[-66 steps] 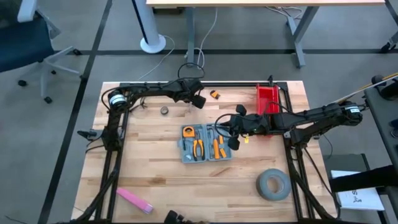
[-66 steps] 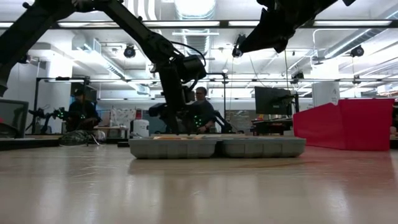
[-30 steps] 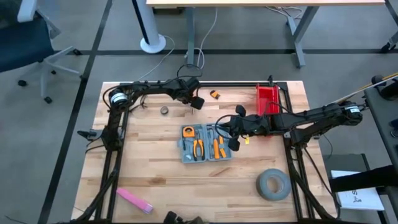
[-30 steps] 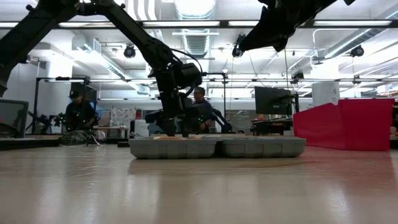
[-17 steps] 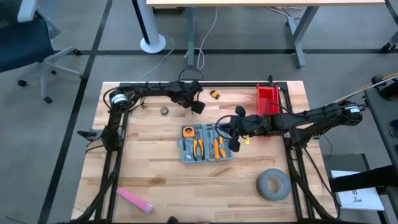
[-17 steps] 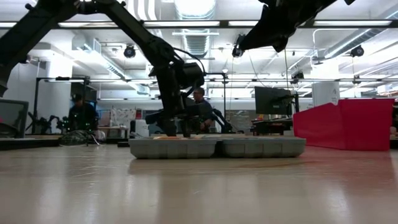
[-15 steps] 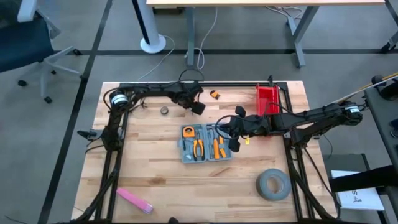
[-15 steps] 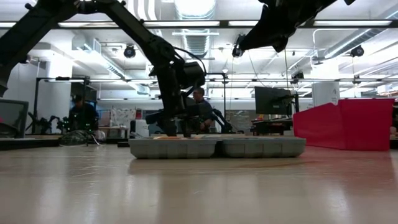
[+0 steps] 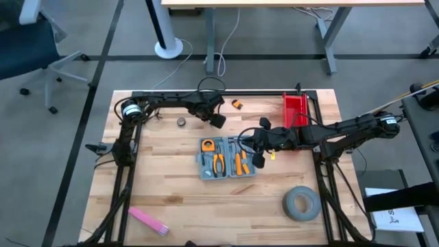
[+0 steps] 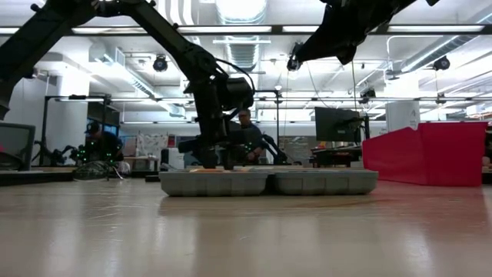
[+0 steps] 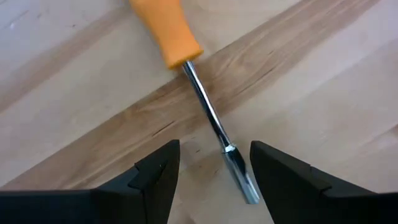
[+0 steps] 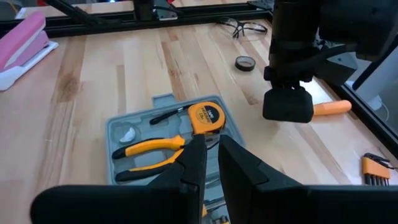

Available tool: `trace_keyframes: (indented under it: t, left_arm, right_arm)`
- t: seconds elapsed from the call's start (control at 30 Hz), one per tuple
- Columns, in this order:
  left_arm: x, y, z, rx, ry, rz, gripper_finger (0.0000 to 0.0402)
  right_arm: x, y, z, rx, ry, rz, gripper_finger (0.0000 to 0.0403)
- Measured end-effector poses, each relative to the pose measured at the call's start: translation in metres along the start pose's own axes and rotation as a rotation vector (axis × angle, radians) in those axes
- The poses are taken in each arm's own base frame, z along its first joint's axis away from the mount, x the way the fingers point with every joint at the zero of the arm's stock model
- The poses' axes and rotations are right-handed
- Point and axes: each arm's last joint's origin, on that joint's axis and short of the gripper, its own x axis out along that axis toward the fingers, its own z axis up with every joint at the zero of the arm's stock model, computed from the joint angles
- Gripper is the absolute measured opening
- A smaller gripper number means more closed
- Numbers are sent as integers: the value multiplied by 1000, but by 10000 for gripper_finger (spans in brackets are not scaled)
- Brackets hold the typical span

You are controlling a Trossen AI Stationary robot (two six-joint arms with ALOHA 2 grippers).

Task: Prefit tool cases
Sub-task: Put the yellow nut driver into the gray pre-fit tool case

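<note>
Tool case point(image 9: 227, 158) part-filled with pliers and tape measure; open left pincer point(image 11: 211, 163) straddles loose screwdriver point(image 11: 198, 81) on worktop point(image 9: 206, 206), right pincer point(image 12: 211, 158) closed empty.

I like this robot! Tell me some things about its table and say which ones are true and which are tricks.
1. The tool case lies open on the table. True.
2. The left gripper is holding the screwdriver. False: its fingers stand open on either side of the metal shaft, which lies on the wood.
3. The screwdriver has an orange handle. True.
4. The tape roll sits inside the red bin. False: it lies on the wood near the table's front right corner, apart from the bin.
5. The right gripper is wide open. False: its fingers are almost together, above the case.
</note>
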Motion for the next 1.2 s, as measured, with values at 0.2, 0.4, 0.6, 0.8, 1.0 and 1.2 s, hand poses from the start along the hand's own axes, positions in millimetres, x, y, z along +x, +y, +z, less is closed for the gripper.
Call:
trace_keyframes:
  t: [0.2,0.4,0.6,0.8,1.0,1.2]
  left_arm:
    - [0,2,-3,12,33,27,204]
    - [0,3,-5,19,48,37,204]
    - [0,3,-5,31,47,37,204]
    - [0,3,-5,47,48,37,203]
    - [0,4,-6,65,55,42,170]
    - [0,4,-7,74,66,49,96]
  right_arm:
    - [0,0,0,0,0,0,25]
    - [0,0,0,0,0,0,23]
    - [0,0,0,10,0,0,23]
    - [0,0,0,10,0,0,25]
    - [0,0,0,9,0,0,25]
    - [0,0,0,8,0,0,24]
